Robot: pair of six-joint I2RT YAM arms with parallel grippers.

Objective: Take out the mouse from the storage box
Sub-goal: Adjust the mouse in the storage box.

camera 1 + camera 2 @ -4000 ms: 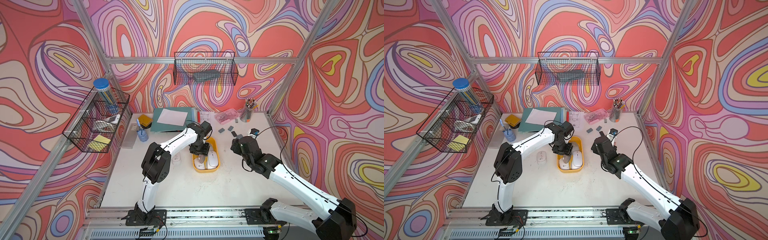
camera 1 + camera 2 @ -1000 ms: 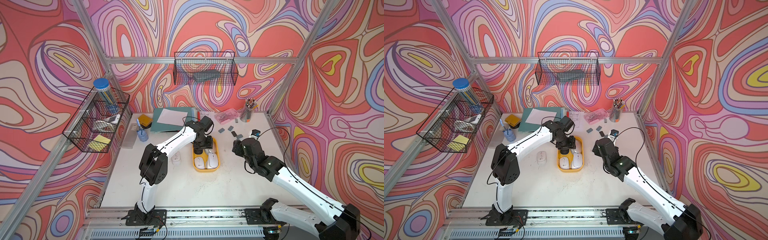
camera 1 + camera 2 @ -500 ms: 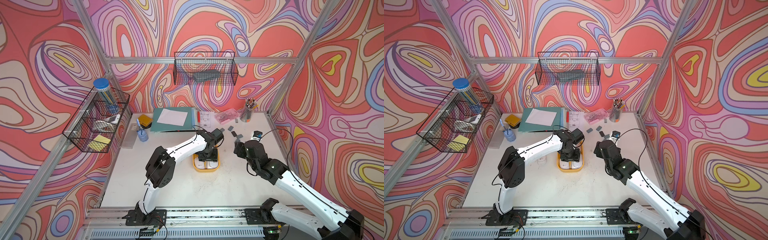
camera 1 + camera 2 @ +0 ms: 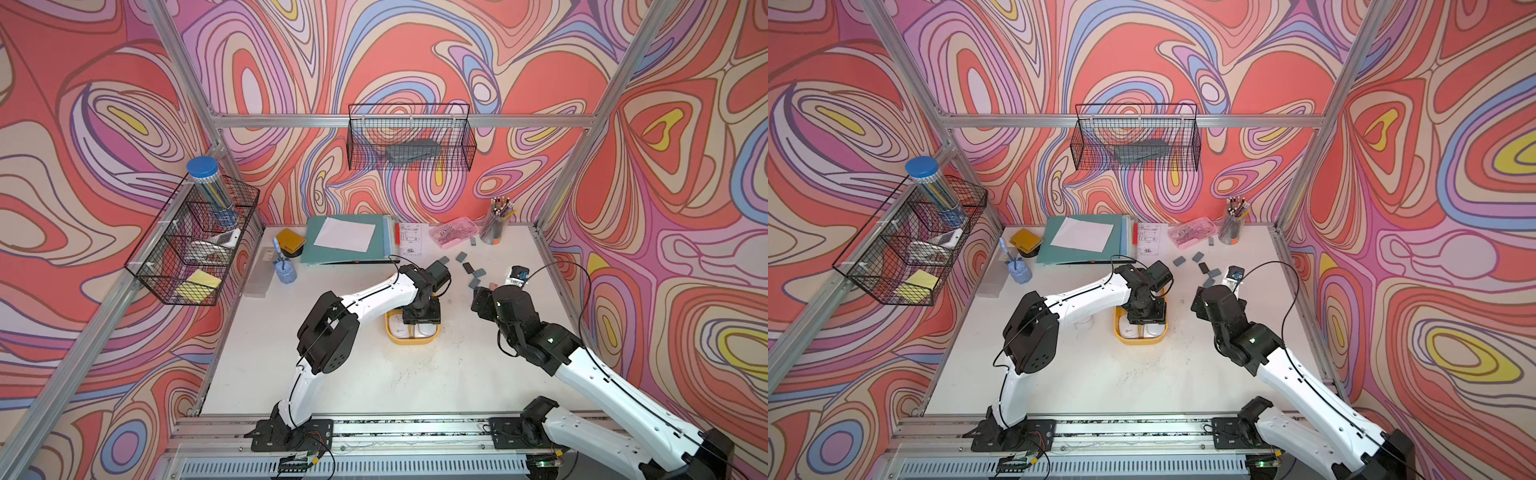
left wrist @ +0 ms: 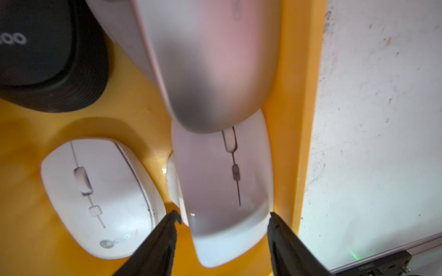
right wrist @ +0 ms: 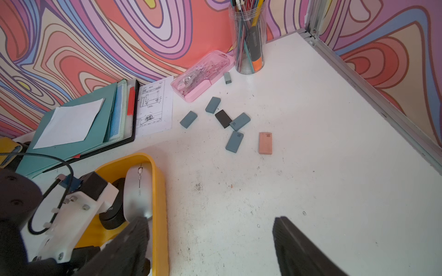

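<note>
Yellow storage box (image 5: 299, 119), with a white mouse (image 5: 95, 196), a silver mouse (image 5: 210, 59) and a black mouse (image 5: 35, 59). White bench (image 5: 370, 119). Walls (image 4: 374, 62) swirled red, pink, purple.

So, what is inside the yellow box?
The yellow box holds a black mouse, a silver mouse, a white mouse and a second white mouse. The silver one covers that last mouse's end; whatever lies under them is hidden.

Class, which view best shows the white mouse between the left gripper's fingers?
Left wrist: the white mouse fills it, between the left gripper's fingers. Both top views show only its end; right wrist view, nothing.
</note>
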